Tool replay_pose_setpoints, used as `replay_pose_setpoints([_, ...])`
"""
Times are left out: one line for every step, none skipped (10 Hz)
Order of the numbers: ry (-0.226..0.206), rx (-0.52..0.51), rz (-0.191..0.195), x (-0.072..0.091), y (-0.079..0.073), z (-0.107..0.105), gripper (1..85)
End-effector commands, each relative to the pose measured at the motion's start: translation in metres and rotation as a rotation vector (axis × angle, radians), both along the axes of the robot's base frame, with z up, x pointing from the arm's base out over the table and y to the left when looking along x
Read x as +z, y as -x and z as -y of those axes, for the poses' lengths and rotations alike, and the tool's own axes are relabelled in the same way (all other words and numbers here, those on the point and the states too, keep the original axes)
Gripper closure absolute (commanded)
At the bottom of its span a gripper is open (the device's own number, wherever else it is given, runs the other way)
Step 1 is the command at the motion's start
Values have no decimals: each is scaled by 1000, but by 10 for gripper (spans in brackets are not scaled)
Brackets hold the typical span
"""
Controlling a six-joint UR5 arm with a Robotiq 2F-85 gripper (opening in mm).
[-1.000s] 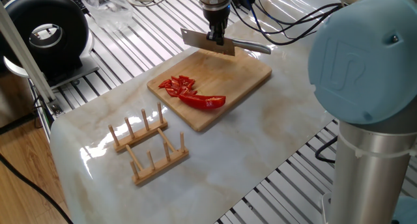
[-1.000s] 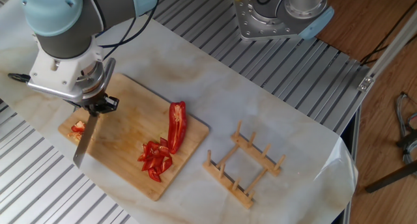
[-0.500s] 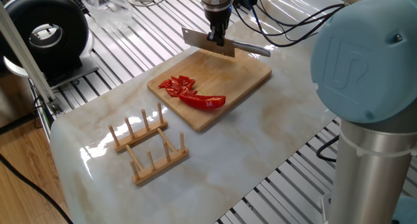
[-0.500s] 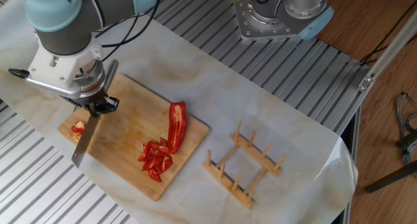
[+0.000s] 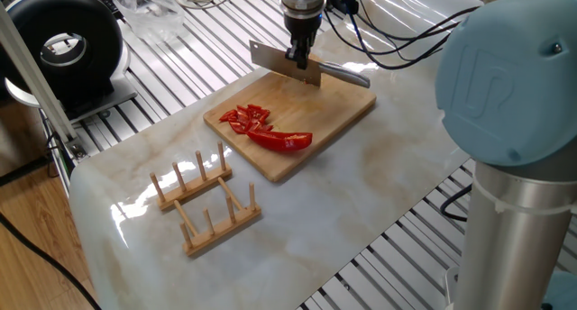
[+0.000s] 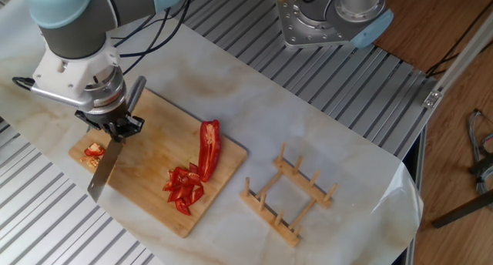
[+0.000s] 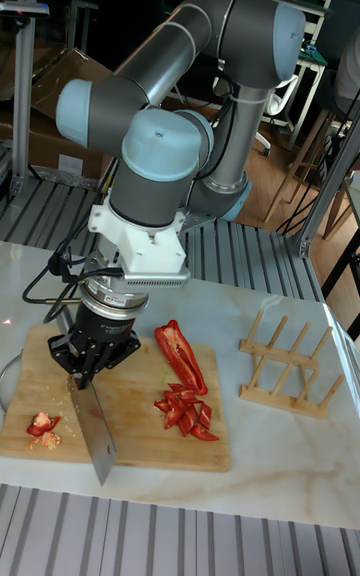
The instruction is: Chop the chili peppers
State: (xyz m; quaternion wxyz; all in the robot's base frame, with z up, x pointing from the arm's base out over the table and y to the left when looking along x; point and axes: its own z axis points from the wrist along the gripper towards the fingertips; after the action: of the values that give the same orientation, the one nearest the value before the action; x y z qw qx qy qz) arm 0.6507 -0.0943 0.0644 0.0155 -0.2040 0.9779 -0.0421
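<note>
board [image 6: 146, 169] lies on the table [image 6: 308, 119], with a rack [image 6: 286, 194] beside it. gripper [image 6: 115, 129] hangs over the board's far end, fingers clenched on a knife [image 6: 104, 166]. chili peppers [image 6: 209, 147]: one long half beside cut bits at the board's end nearest the rack, a few scraps apart by the blade.

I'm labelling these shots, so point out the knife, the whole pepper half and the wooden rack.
knife [image 6: 100, 176], the other fixed view, middle of the blade
pepper half [image 6: 209, 147], the other fixed view, middle of its length
wooden rack [image 6: 290, 193], the other fixed view, a base rail
</note>
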Motion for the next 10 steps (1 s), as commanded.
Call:
replay_pose_setpoints([-38, -8, 0, 1, 2, -7, 843])
replay_pose_setpoints([-29, -7, -13, 7, 7, -8, 843])
replay_pose_setpoints([-18, 0, -38, 10, 13, -9, 843])
replay_pose_setpoints([-16, 21, -58, 9, 18, -7, 843])
replay_pose_setpoints([20, 41, -69, 9, 20, 2, 843])
replay_pose_setpoints([20, 42, -69, 9, 20, 3, 843])
replay_pose_setpoints([35, 51, -72, 10, 21, 6, 843])
replay_pose_setpoints([80, 77, -72, 12, 20, 17, 843])
replay_pose_setpoints([54, 69, -61, 8, 19, 14, 843])
replay_pose_setpoints([3, 57, -32, 1, 16, 9, 843])
